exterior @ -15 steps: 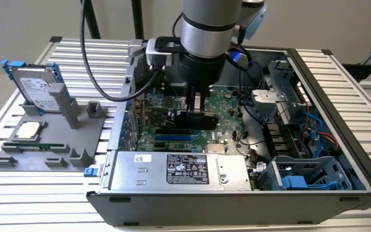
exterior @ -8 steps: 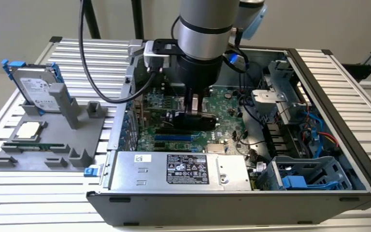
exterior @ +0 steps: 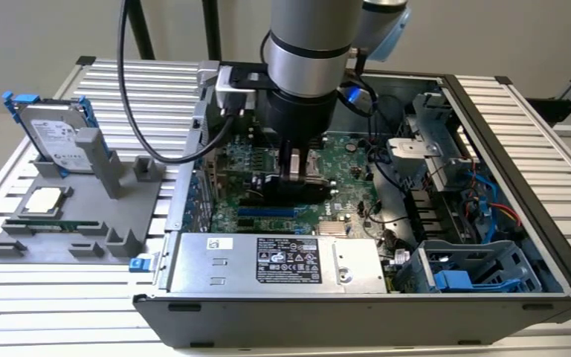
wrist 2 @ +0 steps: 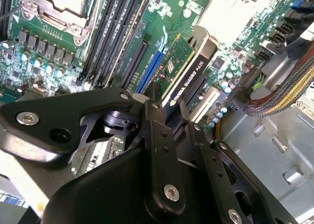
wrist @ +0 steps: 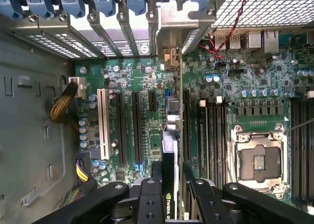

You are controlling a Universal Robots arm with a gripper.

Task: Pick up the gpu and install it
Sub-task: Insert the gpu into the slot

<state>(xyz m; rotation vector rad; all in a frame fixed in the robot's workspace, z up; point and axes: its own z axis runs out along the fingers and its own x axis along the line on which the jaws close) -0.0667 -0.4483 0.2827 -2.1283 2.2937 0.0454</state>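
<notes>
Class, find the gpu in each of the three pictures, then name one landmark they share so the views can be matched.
Exterior view: the gpu stands on edge under the gripper, over the motherboard.
Second wrist view: the gpu runs away from the gripper, above the slots.
First wrist view: the gpu shows edge-on between the fingers.
Shared landmark: the green motherboard.

Even, soft light over an open computer case (exterior: 484, 178), with few hard shadows.

In the exterior view the slatted table (exterior: 57, 297) around the case is bright and washed pale, while the case floor beneath the arm (exterior: 311, 44) sits in shade. In the second wrist view, the near black gripper (wrist 2: 167, 121) is sharp and in focus; the green circuit board (wrist 2: 64, 47) beyond it reads crisp. In the first wrist view, silver brackets (wrist: 122, 37) above the board catch mild glare.
</notes>
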